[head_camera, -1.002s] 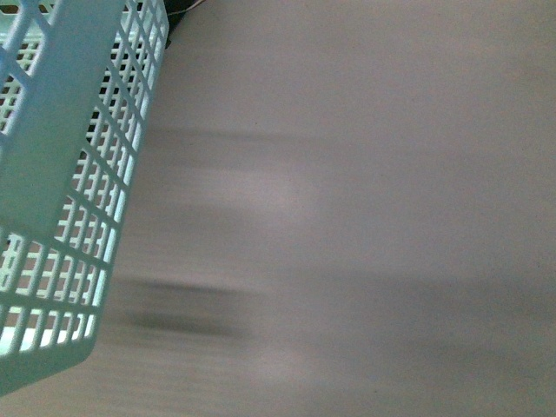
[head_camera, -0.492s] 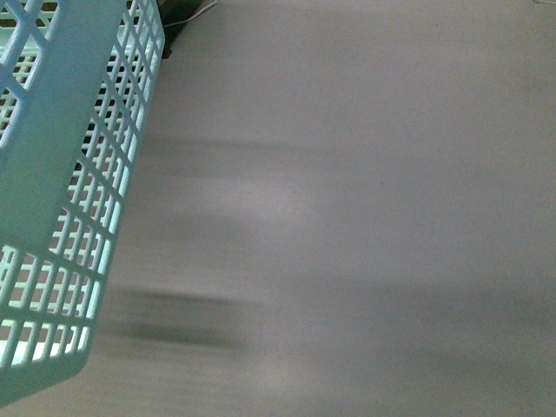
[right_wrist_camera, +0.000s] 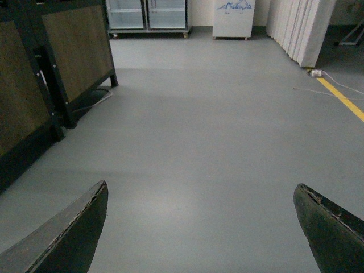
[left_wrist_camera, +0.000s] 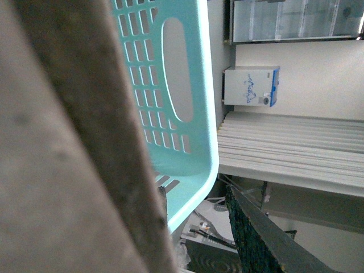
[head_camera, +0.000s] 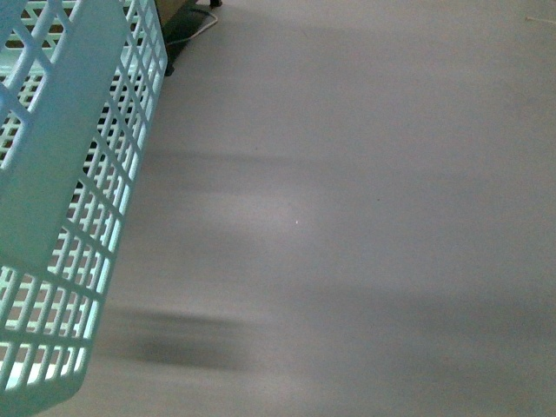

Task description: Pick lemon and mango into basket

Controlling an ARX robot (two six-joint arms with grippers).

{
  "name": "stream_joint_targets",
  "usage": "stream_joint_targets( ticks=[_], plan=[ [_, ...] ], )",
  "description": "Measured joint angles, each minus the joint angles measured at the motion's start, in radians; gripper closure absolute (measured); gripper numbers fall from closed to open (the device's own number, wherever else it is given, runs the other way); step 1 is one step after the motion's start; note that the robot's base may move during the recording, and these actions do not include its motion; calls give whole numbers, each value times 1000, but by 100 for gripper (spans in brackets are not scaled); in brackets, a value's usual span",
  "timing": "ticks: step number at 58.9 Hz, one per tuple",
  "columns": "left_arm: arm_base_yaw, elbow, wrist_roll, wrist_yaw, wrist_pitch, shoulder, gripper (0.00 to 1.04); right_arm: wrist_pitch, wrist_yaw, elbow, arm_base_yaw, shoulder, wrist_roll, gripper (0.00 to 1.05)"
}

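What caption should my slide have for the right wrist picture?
Open right gripper hangs above grey floor, glass-door fridge at the far wall.

The basket (head_camera: 65,191) walls off the left side of the front view; the grey floor (head_camera: 365,226) lies open across centre and right — a thin cable (head_camera: 193,33) crosses the upper left.

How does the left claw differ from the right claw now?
The right claw is wide open over bare floor; the left claw sits close beside the basket, its grip unclear. The right claw's fingers are both dark; the left claw shows one dark finger, the other mostly hidden by a brown blur. Neither shows fruit.
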Motion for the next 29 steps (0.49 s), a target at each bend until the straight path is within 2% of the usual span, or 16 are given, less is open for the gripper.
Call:
stream_joint_targets(
  ticks=[29],
  plan=[
    [0, 2, 0, 1, 0, 0, 76, 0, 0, 0, 0, 0, -1, 9]
  ],
)
